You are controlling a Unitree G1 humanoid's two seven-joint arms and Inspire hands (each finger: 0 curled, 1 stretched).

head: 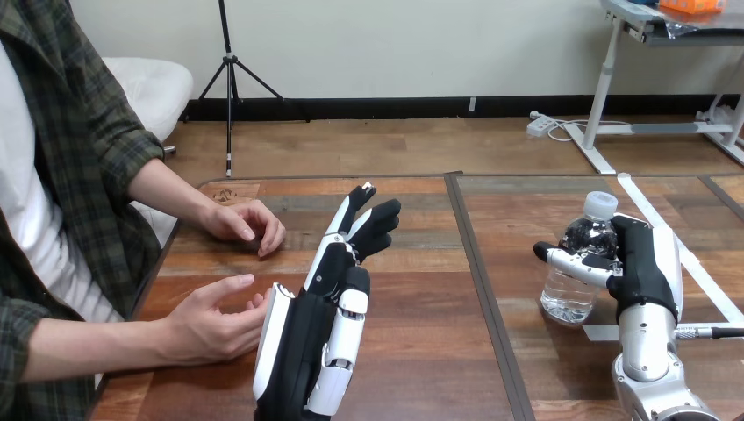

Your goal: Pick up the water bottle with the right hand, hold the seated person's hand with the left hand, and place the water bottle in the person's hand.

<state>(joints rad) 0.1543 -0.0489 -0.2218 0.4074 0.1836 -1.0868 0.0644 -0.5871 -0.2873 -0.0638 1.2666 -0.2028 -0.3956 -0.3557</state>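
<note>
At the frame's right the right hand (645, 263) grips the upright water bottle (568, 294) on the tabletop (421, 351), thumb curled across its front, while at lower centre the left hand (326, 276), fingers nearly straight and holding nothing, is just beside the person's lower hand (211, 320)

Wood table (421, 263) w/ water bottle (581, 263) upright, rt side.

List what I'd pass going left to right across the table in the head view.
Person's near hand → left hand → bottle → right hand, its fingers round the bottle. The person's far hand sits above the near one, so it is left out.
</note>
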